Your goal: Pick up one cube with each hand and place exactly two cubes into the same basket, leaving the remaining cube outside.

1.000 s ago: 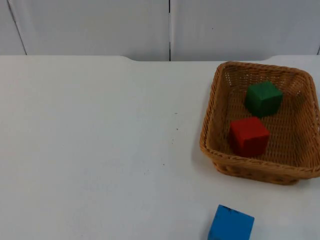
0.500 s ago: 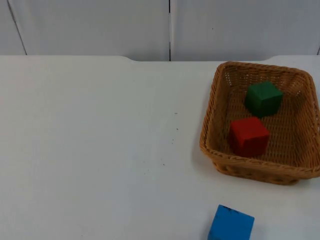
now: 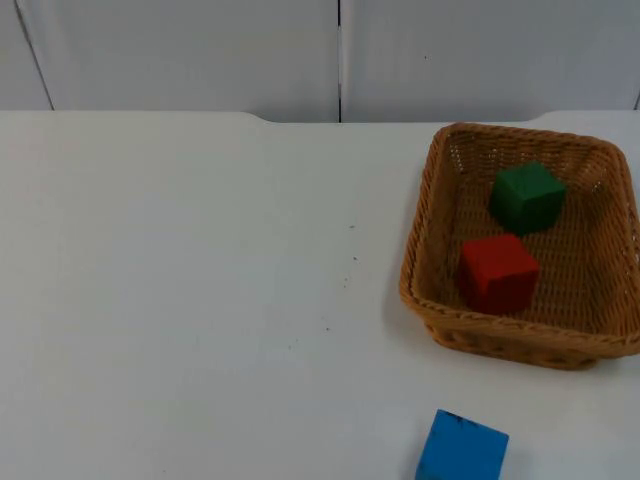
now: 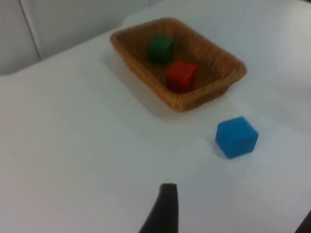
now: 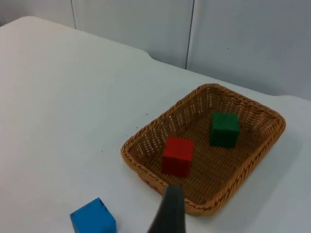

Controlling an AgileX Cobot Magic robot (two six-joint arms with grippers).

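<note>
- Wicker basket, tan, rectangular, stands on the white desk at the right side of the top view, near the grey partition wall.
- Green cube lies inside the basket, in the half nearer the wall.
- Red cube lies inside the same basket, in the half nearer the camera, just beside the green cube and apart from it.
- Blue cube sits on the desk outside the basket, beyond the basket's near wall and apart from it; the picture's lower edge cuts it off in the top view.
- Left claw: one black fingertip shows, held above bare desk, well apart from the blue cube and the basket; whether it is wide or narrow cannot be told.
- Right claw: one black fingertip shows, held above the desk with the basket and the blue cube below it; its opening cannot be told either.
</note>
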